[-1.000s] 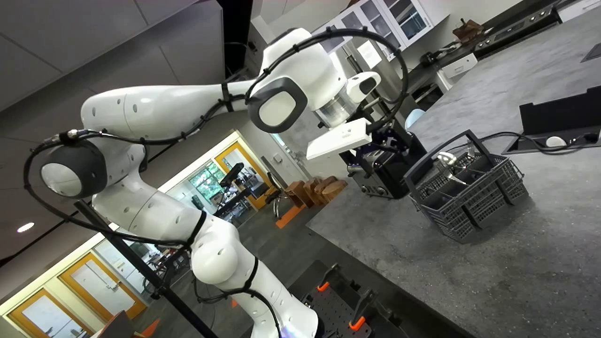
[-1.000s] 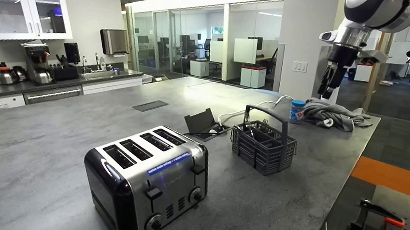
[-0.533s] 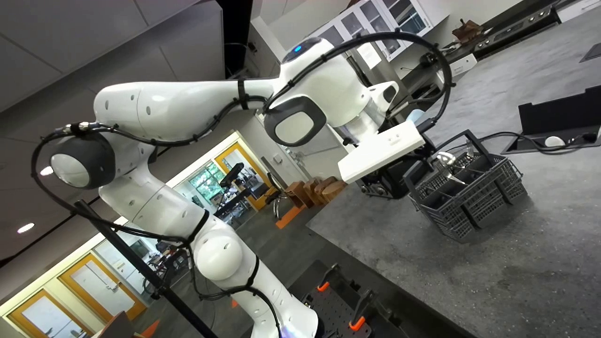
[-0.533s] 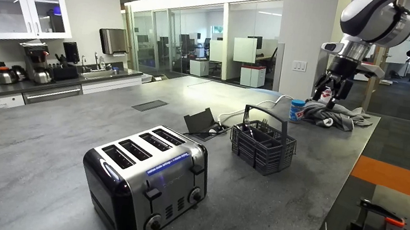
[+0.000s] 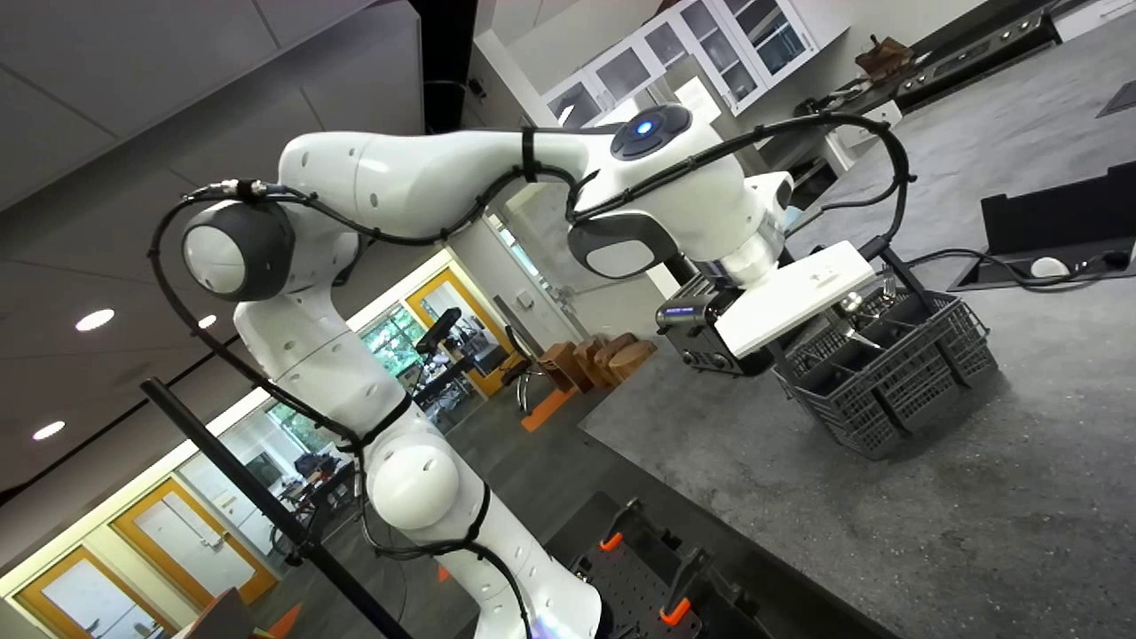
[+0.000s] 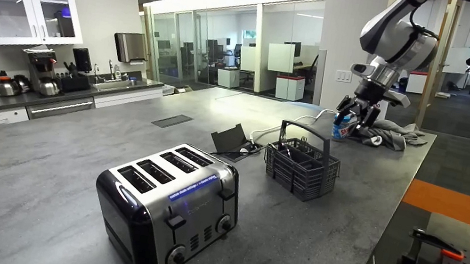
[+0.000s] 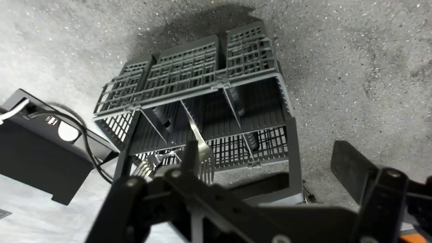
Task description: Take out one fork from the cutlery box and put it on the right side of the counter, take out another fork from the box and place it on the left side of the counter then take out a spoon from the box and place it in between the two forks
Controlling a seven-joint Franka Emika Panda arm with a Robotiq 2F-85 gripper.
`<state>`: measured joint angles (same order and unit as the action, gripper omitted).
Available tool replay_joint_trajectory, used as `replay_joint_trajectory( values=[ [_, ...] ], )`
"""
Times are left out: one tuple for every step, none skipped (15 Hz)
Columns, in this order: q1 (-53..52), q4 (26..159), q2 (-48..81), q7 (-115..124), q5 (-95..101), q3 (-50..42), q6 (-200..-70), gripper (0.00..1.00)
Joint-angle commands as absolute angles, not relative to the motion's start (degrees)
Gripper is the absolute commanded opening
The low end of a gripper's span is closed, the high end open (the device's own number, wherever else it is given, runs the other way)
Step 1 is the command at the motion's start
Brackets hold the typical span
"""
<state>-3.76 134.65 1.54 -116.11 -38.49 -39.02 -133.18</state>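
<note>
On the desk [image 6: 71, 171], the box [image 6: 288, 172] is standing upright. Near it, you are holding the pincer [image 7: 266, 153] wide and empty, probably aiming for the first pick. You are wanting the box's handle [image 7: 294, 158] outside the jaws and one fork [image 7: 204, 153] squarely between them, before pinching and lifting straight up. The box is looking near-black and slatted; that fork is leaning aslant inside it, slim and gleaming silver.

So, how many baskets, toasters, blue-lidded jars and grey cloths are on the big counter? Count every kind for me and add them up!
Basket: 1
Toaster: 1
Blue-lidded jar: 1
Grey cloth: 1
Total: 4
</note>
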Motion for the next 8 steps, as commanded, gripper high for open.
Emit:
replay_joint_trajectory(
  values=[
    [3.19, 134.23, 2.07, -115.64, -38.05, -31.82, -133.37, 1.0],
    [3.32, 133.95, 2.5, -115.59, -38.01, -31.65, -133.42, 1.0],
    [4.8, 132.63, 3.45, -118.22, -37.99, -30.6, -130.76, 1.0],
    [7.04, 131.93, 3.92, -120.75, -38.63, -28.34, -130.49, 1.0],
    [9.26, 131.0, 4.57, -123.8, -38.98, -26.42, -129.11, 1.0],
    [11.12, 129.95, 5.26, -126.14, -39.64, -24.87, -127.79, 1.0],
    [12.65, 128.63, 6.21, -128.47, -39.85, -23.68, -126.54, 1.0],
    [14.03, 127.44, 7.06, -130.57, -39.83, -22.68, -125.1, 1.0]
  ],
)
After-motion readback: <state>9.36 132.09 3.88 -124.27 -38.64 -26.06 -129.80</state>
